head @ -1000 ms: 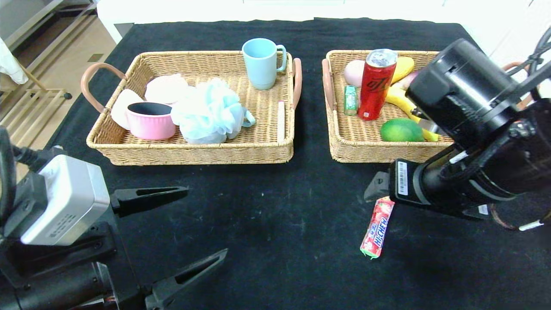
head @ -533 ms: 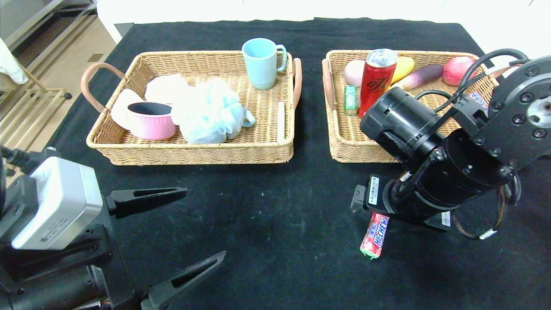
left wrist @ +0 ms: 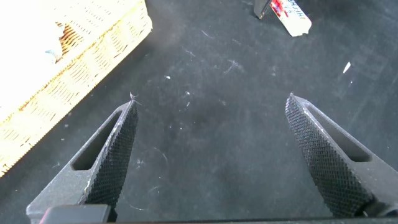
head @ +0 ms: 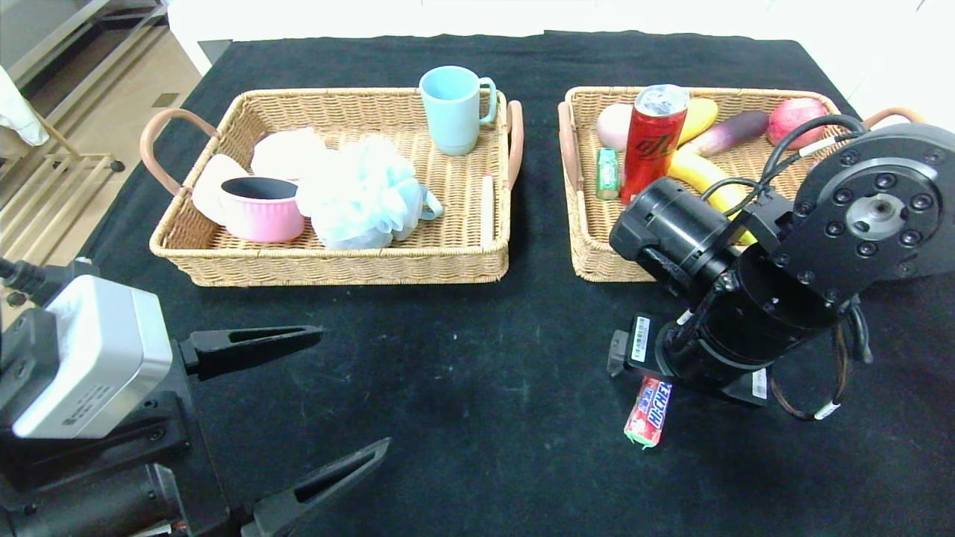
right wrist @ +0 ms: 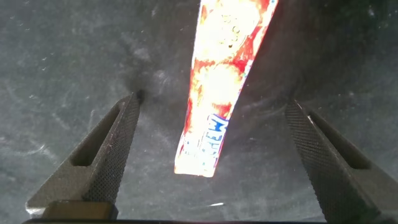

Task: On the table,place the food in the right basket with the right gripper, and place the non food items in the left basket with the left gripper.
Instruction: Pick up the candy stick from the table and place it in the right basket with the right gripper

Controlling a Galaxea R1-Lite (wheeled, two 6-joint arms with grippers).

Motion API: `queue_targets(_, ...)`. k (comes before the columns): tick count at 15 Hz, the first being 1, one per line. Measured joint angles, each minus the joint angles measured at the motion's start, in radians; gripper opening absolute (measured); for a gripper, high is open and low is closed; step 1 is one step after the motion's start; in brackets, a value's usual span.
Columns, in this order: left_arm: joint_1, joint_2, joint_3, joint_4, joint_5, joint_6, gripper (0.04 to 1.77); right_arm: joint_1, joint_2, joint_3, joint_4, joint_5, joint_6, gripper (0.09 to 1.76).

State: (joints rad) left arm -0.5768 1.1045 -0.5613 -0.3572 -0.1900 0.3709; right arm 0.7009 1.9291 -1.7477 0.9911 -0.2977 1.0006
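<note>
Step in hand: pick-up of last loose food item. Hi-Chew candy stick (head: pixel 647 412) flat on black table (head: pixel 477 358), just in front of right basket (head: pixel 589 253), outside it. Right gripper (right wrist: pixel 211 134) directly above candy, fingers spread wide, nothing grasped; candy lying between the two fingertips (right wrist: pixel 121 146), pads not yet touching the wrapper. Left gripper (left wrist: pixel 211 134) parked raised above near-left of table, fingers spread, empty. Left basket (head: pixel 336 265) holding cups, sponge-like puff, other non-food.

Next move, by judgement: lower further, close across the narrow width of the stick, lift, carry over basket rim. Thin, flat wrapper; slipping likely if grasp sits too high.
</note>
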Motion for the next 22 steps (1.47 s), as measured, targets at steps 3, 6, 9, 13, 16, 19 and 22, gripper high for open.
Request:
queue_targets(3, 0.000, -0.003, 0.000, 0.000, 0.000, 0.001, 1.72, 0.000, 0.009, 0.003, -0.003, 0.000, 0.002, 1.44)
queue_targets(6, 0.000, -0.005, 0.001, 0.000, -0.001, 0.001, 1.72, 0.006, 0.016, 0.004, -0.007, 0.001, 0.002, 1.02)
queue_targets(9, 0.000, -0.005, 0.003, -0.001, 0.000, 0.001, 1.72, 0.008, 0.019, 0.005, -0.005, 0.002, 0.002, 0.73)
queue_targets(13, 0.000, -0.005, 0.005, -0.001, -0.001, 0.006, 1.72, 0.006, 0.024, 0.006, -0.004, 0.001, 0.003, 0.35)
queue_targets(16, 0.000, -0.004, 0.006, 0.000, -0.001, 0.006, 1.72, 0.005, 0.027, 0.007, -0.001, 0.000, 0.014, 0.35)
queue_targets(19, 0.000, -0.004, 0.006, 0.000, -0.001, 0.006, 1.72, 0.011, 0.026, 0.007, -0.001, 0.001, 0.014, 0.35)
queue_targets(22, 0.000, -0.004, 0.007, 0.000, -0.001, 0.006, 1.72, 0.020, 0.017, 0.009, 0.007, 0.002, 0.014, 0.35)
